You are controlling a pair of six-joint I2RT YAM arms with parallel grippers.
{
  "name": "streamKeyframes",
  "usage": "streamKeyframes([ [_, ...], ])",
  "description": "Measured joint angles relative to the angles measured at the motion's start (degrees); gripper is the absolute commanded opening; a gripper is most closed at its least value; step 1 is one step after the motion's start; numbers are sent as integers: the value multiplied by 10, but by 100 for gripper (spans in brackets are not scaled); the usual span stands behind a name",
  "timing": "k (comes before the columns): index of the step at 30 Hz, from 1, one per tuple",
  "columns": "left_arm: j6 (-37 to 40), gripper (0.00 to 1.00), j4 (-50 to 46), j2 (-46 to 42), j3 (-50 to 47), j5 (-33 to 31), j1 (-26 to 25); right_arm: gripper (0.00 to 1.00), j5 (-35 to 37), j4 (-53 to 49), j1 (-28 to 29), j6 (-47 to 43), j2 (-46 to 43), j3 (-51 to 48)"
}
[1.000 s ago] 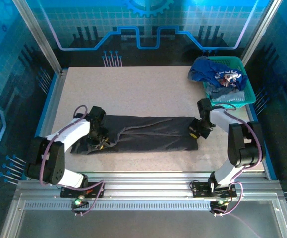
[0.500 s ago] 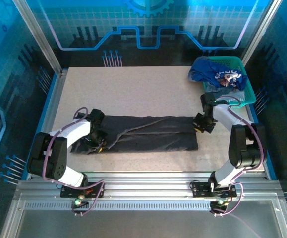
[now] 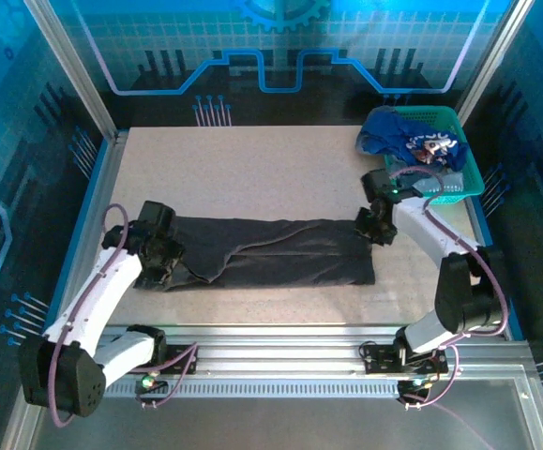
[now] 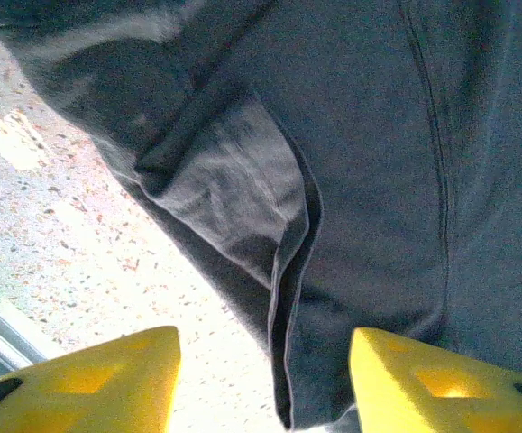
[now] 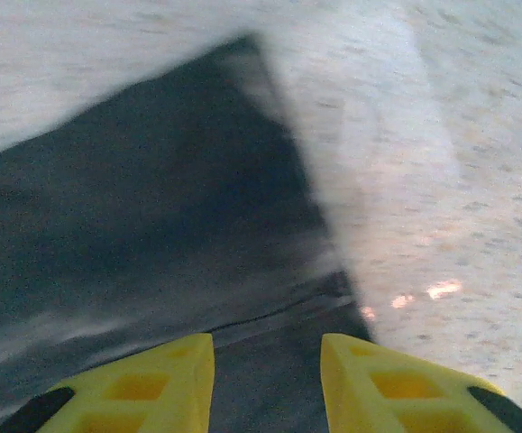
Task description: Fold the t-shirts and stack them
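Note:
The charcoal-grey t-shirt [image 3: 280, 253] lies folded into a long band across the near half of the table. My left gripper [image 3: 163, 262] hovers over its left end. In the left wrist view that gripper [image 4: 265, 388] is open, and a doubled edge of the shirt [image 4: 378, 135] lies on the table below the gap. My right gripper [image 3: 372, 230] is at the shirt's far right corner. In the right wrist view it [image 5: 265, 383] is open above the hem of the shirt [image 5: 134, 207], holding nothing. A royal-blue t-shirt [image 3: 398, 131] is heaped in the basket.
The teal mesh basket [image 3: 471, 173] stands at the back right corner, close behind my right arm. Speckled tabletop [image 3: 252, 169] stretches bare behind the shirt. Metal frame posts and blue panels wall in the table's sides.
Both grippers opened and let go of the shirt. The left gripper pulled back to the left and its arm swung outward. The right gripper drew away toward the far side.

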Motion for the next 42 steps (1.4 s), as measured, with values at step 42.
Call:
streamKeyframes([
  [42,-118,35,70,-15,-43,137,-70,37,-93,66,98,-29,31,25],
])
